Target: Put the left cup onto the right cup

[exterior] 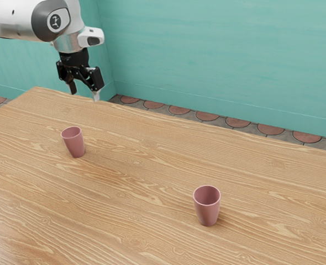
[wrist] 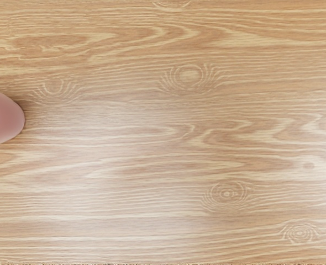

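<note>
Teal wall behind, reddish round-tile floor strip along its foot, and a light wood-grain worktop (exterior: pixel 152 165) w/ two pink cups on it. The pincer (exterior: pixel 84 93) hangs above the worktop's far edge toward the exterior view's left, fingers spread, nothing btwn them. The left cup (exterior: pixel 73 141) stands upright, mouth up, a little in from that far edge, below the pincer and slightly nearer the camera; it isn't under the hand yet. So the approach prob. needs a short shift away from the far edge plus a drop. Its long axis is vertical, so a side pinch across the wall looks workable. The wrist view shows bare wood grain w/ a pink rounded cup wall (wrist: pixel 3 118) at the frame margin, likely the same cup, off to one side of the pincer. The right cup (exterior: pixel 206 205) is upright too, well apart from the first and closer to the near edge, toward the exterior view's right. Cups carry no labels or brand; a small round mark on the arm's joint (exterior: pixel 54 21) can't be read.
</note>
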`<act>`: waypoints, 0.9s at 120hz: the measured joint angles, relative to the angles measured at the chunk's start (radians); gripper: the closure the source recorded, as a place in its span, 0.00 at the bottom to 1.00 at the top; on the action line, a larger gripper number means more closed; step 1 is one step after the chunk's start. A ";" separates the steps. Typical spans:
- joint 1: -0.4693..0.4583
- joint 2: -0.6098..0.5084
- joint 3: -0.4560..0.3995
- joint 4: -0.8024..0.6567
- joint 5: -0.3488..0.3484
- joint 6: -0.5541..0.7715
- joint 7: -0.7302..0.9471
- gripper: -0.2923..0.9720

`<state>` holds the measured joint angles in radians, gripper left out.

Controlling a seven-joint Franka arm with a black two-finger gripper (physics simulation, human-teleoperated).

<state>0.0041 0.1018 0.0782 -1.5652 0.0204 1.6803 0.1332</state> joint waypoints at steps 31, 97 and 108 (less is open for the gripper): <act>0.000 0.055 -0.004 0.074 0.011 -0.009 0.002 0.23; 0.010 0.376 0.003 0.386 0.013 -0.109 0.005 0.23; 0.013 0.402 0.004 0.358 0.017 -0.092 0.005 0.23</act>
<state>0.0171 0.5037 0.0819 -1.2070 0.0373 1.5884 0.1380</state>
